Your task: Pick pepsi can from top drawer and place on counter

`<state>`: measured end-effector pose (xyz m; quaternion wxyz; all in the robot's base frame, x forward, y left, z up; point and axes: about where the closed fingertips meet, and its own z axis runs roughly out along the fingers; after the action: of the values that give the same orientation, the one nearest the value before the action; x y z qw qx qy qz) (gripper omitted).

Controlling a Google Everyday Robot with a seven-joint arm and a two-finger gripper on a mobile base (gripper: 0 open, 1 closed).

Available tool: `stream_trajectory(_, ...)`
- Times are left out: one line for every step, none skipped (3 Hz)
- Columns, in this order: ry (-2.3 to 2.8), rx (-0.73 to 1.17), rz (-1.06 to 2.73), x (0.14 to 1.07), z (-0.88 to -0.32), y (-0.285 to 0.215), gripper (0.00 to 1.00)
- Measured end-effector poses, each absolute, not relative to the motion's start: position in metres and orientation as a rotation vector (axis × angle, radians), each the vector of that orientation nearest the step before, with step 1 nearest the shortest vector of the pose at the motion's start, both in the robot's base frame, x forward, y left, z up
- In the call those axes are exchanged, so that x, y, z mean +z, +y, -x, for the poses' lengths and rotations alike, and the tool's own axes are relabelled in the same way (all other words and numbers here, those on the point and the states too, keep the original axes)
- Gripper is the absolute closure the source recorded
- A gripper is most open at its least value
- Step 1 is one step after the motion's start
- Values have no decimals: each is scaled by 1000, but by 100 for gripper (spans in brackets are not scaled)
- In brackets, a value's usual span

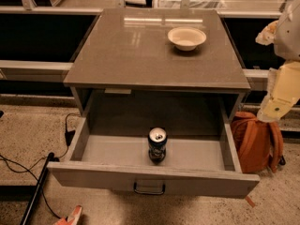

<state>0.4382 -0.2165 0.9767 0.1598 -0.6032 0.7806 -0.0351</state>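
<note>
Speckled beige floor (28, 125) all round, with dark panels and pale rails behind. At the centre, one grey cabinet (79, 100) topped by one glossy grey-brown counter (140, 55), catching strips of light near its far edge. On that counter, one cream bowl (186, 38), upright, towards the far right corner.

Under the counter, one drawer (93, 172), pulled well out and open to view from above. One small dark handle (149, 189) at the middle of its flat front panel. Inside, one can (157, 145): dark blue, with a silver top and pull tab. Stands upright on the drawer floor, about midway between the two side walls and close behind the front panel. Touches neither side wall. Sits a level lower than the bowl and well apart from it.

At the right edge, one arm (290, 29) in white and cream, partly cut off. One gripper (274, 108) at its lower end, hanging just beside the cabinet's right side, outside the drawer and well apart from the can. Open or closed: open.

Below the gripper, one orange backpack (255, 142) on the floor against the cabinet's right side. At left, dark cables (65, 123) trailing over the floor, number unclear, and one black bar (35, 191) slanting towards the bottom edge.
</note>
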Motion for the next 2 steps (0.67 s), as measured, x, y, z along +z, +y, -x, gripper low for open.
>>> stream_trajectory(2230,-100,1724,977,-438,-217,0)
stream_trajectory(2215,-1,1754,955,-445,-202,0)
